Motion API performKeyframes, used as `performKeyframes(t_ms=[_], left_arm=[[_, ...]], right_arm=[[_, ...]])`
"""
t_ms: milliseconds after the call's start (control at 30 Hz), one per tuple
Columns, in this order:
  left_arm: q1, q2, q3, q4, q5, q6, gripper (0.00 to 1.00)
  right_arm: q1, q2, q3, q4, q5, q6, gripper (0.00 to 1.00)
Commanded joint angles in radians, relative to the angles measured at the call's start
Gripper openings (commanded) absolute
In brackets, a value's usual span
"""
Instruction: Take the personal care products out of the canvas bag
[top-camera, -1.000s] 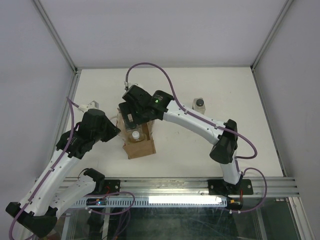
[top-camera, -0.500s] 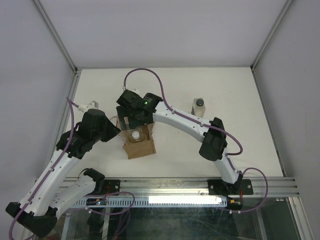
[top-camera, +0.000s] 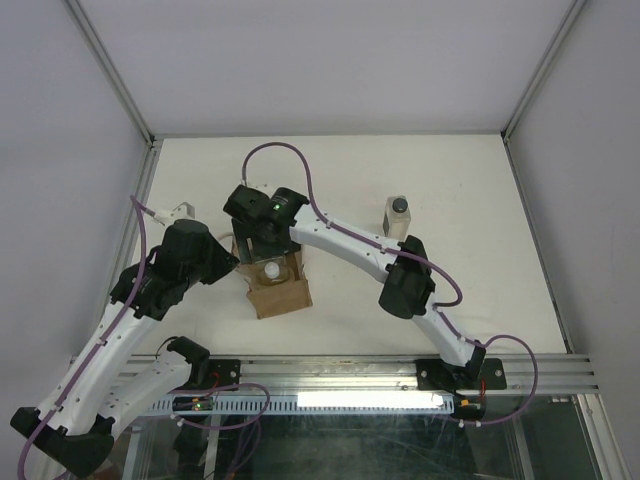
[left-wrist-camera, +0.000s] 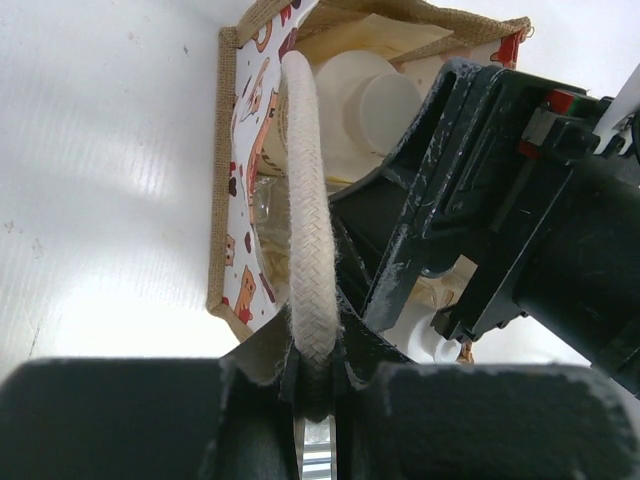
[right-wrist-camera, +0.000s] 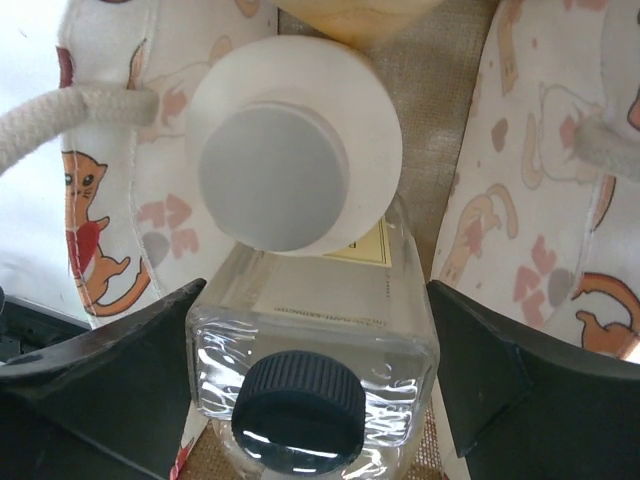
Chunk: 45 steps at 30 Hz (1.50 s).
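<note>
A: As the right arm has come down over the last second, the right gripper (right-wrist-camera: 312, 385) now sits in the mouth of the canvas bag (top-camera: 283, 297). Its jaws are spread wide, with one finger (right-wrist-camera: 110, 390) on each side of a clear square bottle (right-wrist-camera: 310, 340) with a black cap. Not clamped yet.

B: Touching the bottle?

A: Cannot tell from the wrist view. The fingers are just beside its walls. The cream-white round bottle (right-wrist-camera: 290, 150) stands close against it in the bag.

B: Left side?

A: Left gripper (left-wrist-camera: 315, 375) is clenched on the white rope handle (left-wrist-camera: 303, 190), in the same place as a second ago. The bag has not moved. It stands upright in the left half of the table (top-camera: 520, 250), toward the near edge.

B: Anything out already?

A: One second clear bottle (top-camera: 398, 212), also black-capped, stands on the table right of centre, nearer the far edge and well apart from the bag.

B: Your reading?

A: The approach looks finished. The next step is likely the squeeze and a straight lift. The risk, as I judge it, is that the round bottle crowds the target and may drag up or tip with it. A clear bottle with a white cap is also visible in there, but the count left in the bag is uncertain.
</note>
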<state>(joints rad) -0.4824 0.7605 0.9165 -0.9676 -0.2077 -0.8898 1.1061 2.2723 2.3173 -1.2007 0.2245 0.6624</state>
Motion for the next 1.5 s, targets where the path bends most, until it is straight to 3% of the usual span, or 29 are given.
performKeyframes(t_ms=[0, 233, 667, 800, 1100, 1467], left_arm=[[0.006, -0.019, 0.005, 0.026, -0.003, 0.006, 0.00], [0.007, -0.001, 0.009, 0.034, -0.001, 0.013, 0.00], [0.006, 0.030, 0.029, 0.035, -0.010, 0.020, 0.00], [0.007, 0.049, 0.040, 0.037, -0.006, 0.029, 0.00], [0.007, 0.061, 0.054, 0.038, -0.001, 0.033, 0.00], [0.007, 0.055, 0.052, 0.038, 0.000, 0.023, 0.00]], right_arm=[[0.010, -0.024, 0.056, -0.047, 0.024, 0.044, 0.86], [0.016, -0.020, 0.090, -0.083, 0.036, 0.036, 0.72], [0.017, -0.130, 0.123, -0.039, 0.156, -0.120, 0.20], [0.014, -0.168, 0.109, -0.021, 0.157, -0.167, 0.00], [-0.035, -0.285, 0.016, 0.094, -0.008, -0.282, 0.00], [-0.145, -0.347, 0.007, 0.121, -0.363, -0.290, 0.00]])
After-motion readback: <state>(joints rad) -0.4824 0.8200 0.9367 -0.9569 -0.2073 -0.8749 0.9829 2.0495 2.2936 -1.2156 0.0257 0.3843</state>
